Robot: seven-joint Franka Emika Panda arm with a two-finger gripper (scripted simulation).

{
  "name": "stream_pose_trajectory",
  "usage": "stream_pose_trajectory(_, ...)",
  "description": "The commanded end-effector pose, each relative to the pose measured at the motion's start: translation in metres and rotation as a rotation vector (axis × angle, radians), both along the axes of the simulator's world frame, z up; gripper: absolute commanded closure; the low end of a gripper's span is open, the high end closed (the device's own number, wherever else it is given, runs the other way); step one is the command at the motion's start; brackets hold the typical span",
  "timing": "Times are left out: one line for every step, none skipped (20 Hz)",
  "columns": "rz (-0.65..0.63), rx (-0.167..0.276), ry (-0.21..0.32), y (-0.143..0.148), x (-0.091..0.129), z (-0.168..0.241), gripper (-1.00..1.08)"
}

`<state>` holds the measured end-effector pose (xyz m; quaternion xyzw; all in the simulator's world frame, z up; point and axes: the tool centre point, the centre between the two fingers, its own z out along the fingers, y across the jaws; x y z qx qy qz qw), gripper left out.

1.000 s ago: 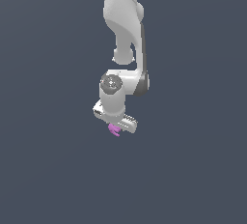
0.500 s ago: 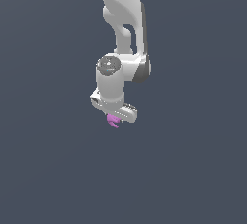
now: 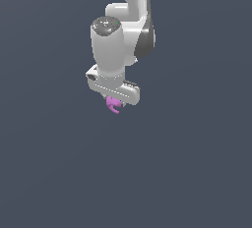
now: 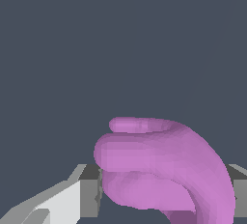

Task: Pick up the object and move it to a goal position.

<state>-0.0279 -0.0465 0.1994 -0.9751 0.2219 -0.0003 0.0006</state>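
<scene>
The object (image 3: 113,105) is a small magenta-purple curled lump hanging just under the white arm's hand in the exterior view. My gripper (image 3: 116,102) is shut on it, and most of the fingers are hidden behind the hand's body. In the wrist view the object (image 4: 164,170) fills the lower middle as a rounded purple mass with a curled lobe. It is clamped between the grey finger pads (image 4: 90,189) that show on either side of it.
A plain dark grey-blue surface (image 3: 59,173) lies all around and below the arm in both views. No other objects, containers or edges show.
The arm has carried the held object upward and a little toward the exterior view's left. The grip on the object is unchanged.
</scene>
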Motion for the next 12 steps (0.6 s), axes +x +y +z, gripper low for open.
stream_pose_trajectory(0.0,0.0,0.001,-0.001,-0.007,0.021,1.08)
stream_pose_trajectory(0.0,0.0,0.001,-0.002,-0.009,0.028,1.08)
stream_pose_trajectory(0.0,0.0,0.001,-0.002,-0.011,0.035,1.08)
stream_pose_trajectory(0.0,-0.001,0.001,-0.002,-0.012,0.041,1.08)
stream_pose_trajectory(0.0,-0.001,0.001,-0.003,-0.014,0.047,1.08)
stream_pose_trajectory(0.0,-0.001,0.001,-0.003,-0.015,0.052,1.08)
stream_pose_trajectory(0.0,-0.001,0.001,-0.003,-0.017,0.056,1.08)
stream_pose_trajectory(0.0,-0.001,0.001,-0.004,-0.018,0.06,1.08)
stream_pose_trajectory(0.0,-0.001,0.001,-0.004,-0.018,0.064,1.08)
stream_pose_trajectory(0.0,-0.001,0.001,-0.004,-0.019,0.067,1.08)
stream_pose_trajectory(0.0,-0.001,0.001,-0.004,-0.019,0.069,1.08)
stream_pose_trajectory(0.0,-0.001,0.001,-0.004,-0.02,0.071,1.08)
